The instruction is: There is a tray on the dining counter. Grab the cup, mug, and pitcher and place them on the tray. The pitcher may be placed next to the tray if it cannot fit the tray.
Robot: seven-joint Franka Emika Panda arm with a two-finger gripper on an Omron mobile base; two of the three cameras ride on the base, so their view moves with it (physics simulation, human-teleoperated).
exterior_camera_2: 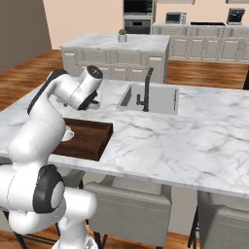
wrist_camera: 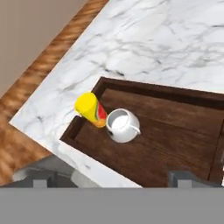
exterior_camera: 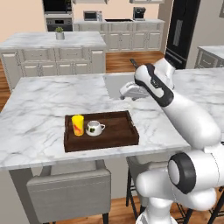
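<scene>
Cup (wrist_camera: 91, 109) and mug (wrist_camera: 123, 125) stand on tray (wrist_camera: 175, 131), below the open, empty jaws.

Look past the work area and you find a marble island (exterior_camera: 52, 41) carrying a small potted plant (exterior_camera: 59, 33), with panelled cabinet fronts (exterior_camera: 57, 61) below it. Behind that, along the far wall, you have a run of pale cabinets (exterior_camera: 131, 39), a built-in oven (exterior_camera: 59, 22), a microwave (exterior_camera: 90, 15) and a dark coffee machine (exterior_camera: 139, 13). A tall black refrigerator (exterior_camera: 181, 30) stands at your right. Wooden flooring (exterior_camera_2: 29, 73) runs between the units. Close to you, grey upholstered stools (exterior_camera: 68, 190) are tucked under the near edge.
</scene>
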